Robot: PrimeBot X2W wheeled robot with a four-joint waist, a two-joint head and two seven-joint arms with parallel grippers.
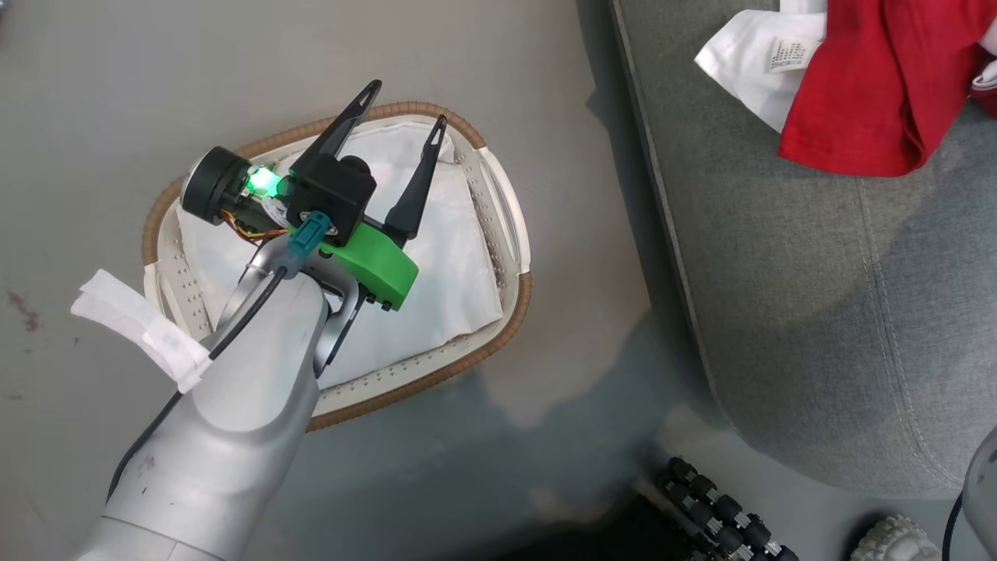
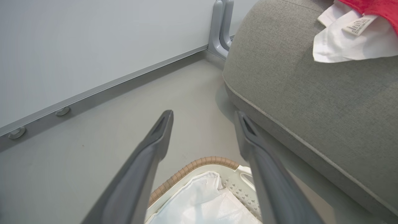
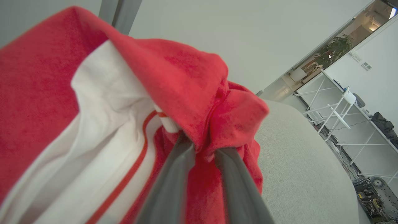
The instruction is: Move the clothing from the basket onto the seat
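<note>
On the grey seat (image 1: pixel 818 273) beside pale floor (image 1: pixel 93 93), the clothing (image 1: pixel 880 86) seems heaped.

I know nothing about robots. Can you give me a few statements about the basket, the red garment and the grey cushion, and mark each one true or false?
1. The red and white clothing lies in the basket. False: it is on the grey seat; the basket holds a white liner.
2. The left gripper is open over the basket, holding nothing. True.
3. The right gripper pinches the red cloth between its fingers. True.
4. The basket stands on the seat. False: it stands on the floor beside the seat.
</note>
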